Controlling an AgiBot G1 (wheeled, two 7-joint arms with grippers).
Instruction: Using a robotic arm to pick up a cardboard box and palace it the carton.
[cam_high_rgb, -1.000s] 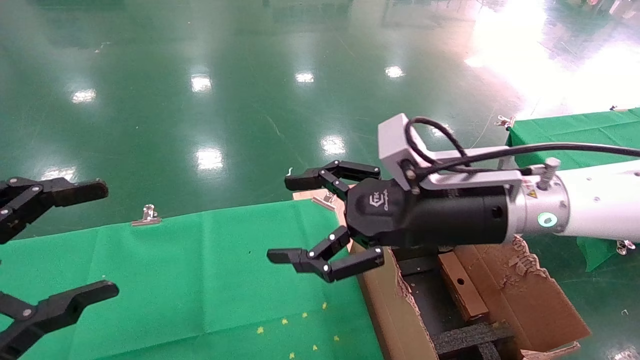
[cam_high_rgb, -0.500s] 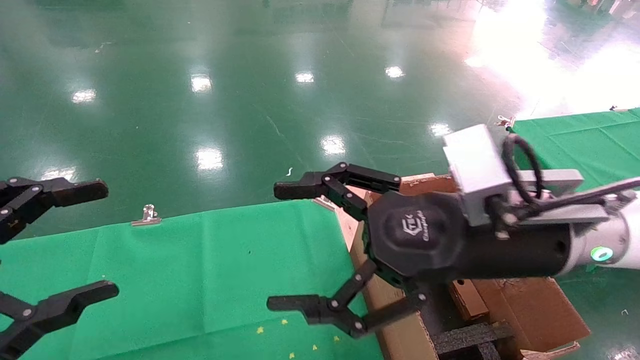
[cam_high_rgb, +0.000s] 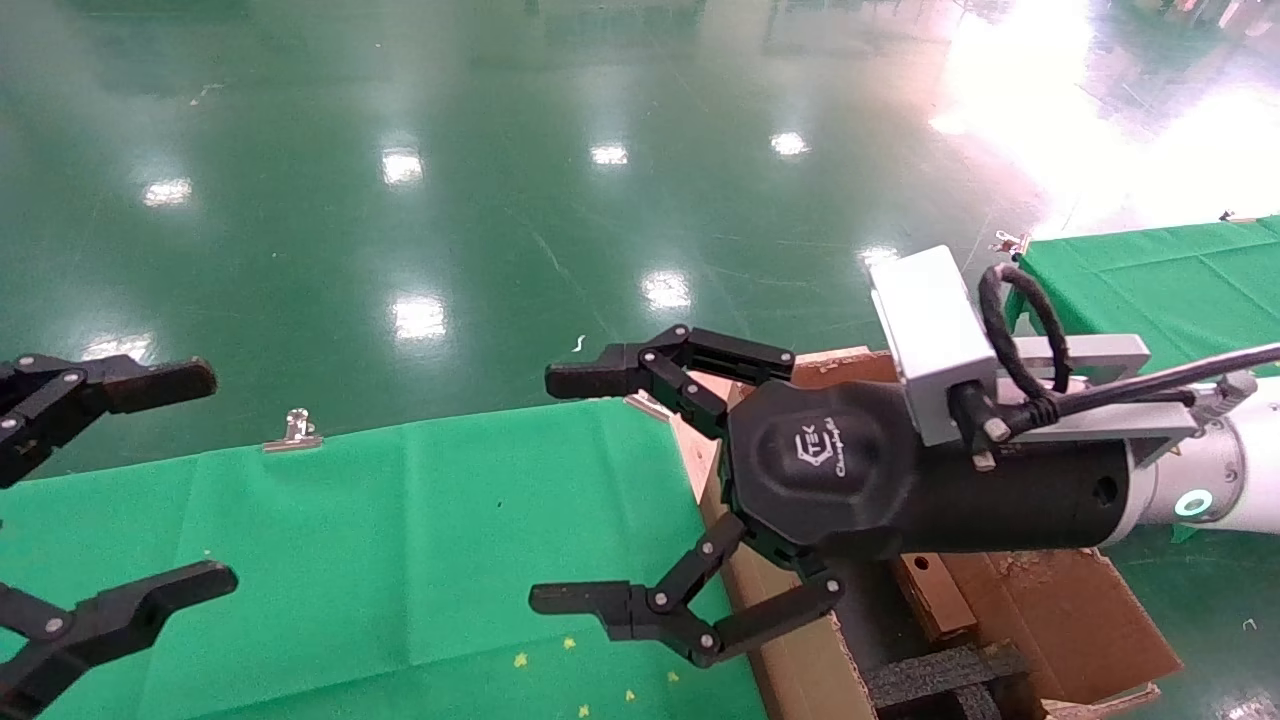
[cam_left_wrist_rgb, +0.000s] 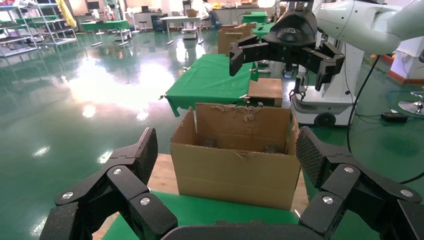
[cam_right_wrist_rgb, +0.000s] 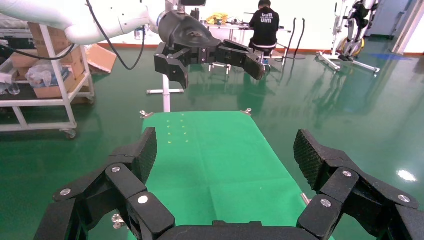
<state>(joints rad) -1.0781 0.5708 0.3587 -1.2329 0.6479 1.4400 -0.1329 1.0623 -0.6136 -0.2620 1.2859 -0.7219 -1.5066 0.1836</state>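
Observation:
The robotic arm on my right reaches in from the right in the head view. Its gripper (cam_high_rgb: 555, 490) is open and empty, hovering above the green table's right end, just left of the carton (cam_high_rgb: 790, 650). The carton is a large brown one with ragged flaps and black foam (cam_high_rgb: 940, 675) inside. The cardboard box (cam_high_rgb: 935, 600), small, flat and brown with a round hole, lies inside the carton, partly hidden by the wrist. My left gripper (cam_high_rgb: 210, 478) is open and empty at the far left. The left wrist view faces the carton (cam_left_wrist_rgb: 232, 172).
The green-clothed table (cam_high_rgb: 400, 540) carries small yellow marks near its front and metal clips (cam_high_rgb: 293, 430) at its far edge. A second green table (cam_high_rgb: 1150, 270) stands at the back right. Glossy green floor lies beyond. Another brown box (cam_left_wrist_rgb: 265, 90) stands behind the carton.
My right wrist has rolled and drawn back toward the right and nearer the camera. Its fingers stay open and now spread wider in view. The left gripper has not moved.

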